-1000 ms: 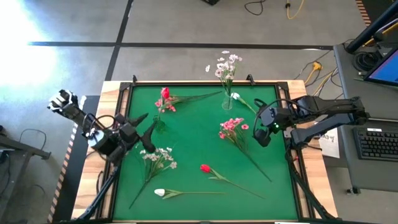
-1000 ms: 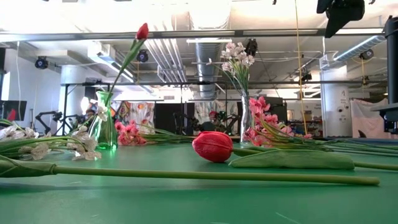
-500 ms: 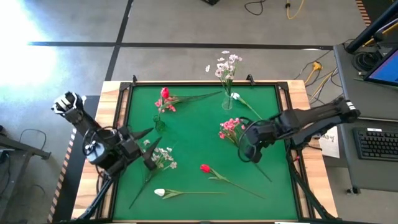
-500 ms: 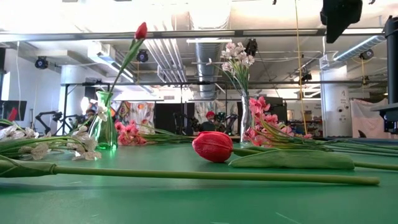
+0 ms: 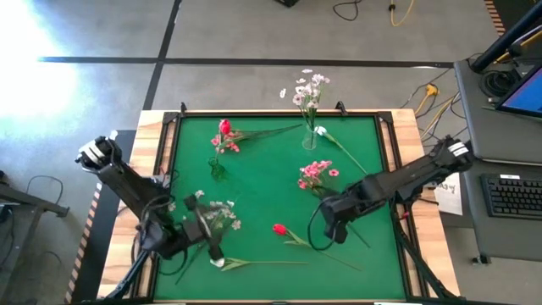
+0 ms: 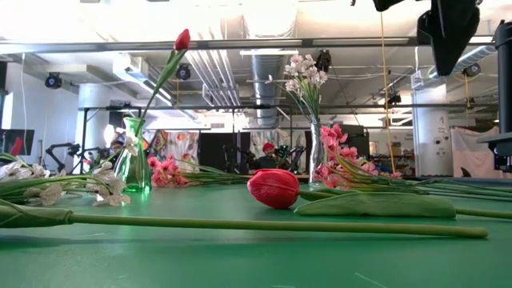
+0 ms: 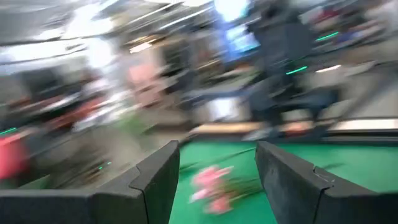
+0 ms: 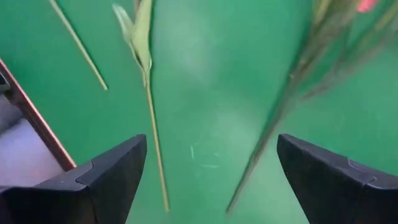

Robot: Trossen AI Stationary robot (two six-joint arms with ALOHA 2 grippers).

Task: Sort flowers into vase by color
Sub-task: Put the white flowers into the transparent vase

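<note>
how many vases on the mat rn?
2. A green vase stands in the left half of the mat, holding a red bud; a clear vase stands near the far edge, holding pale blossoms. None seems hidden.

The table [image 5: 254,182] carries a green mat inside a wooden frame. Lying on the mat: a red tulip [image 5: 279,230] and a white bud [image 5: 218,263] near the front edge, a white spray [image 5: 222,212] at left, pink blossoms [image 5: 315,174] at right. Two glass vases [image 5: 218,169] stand toward the rear
</note>
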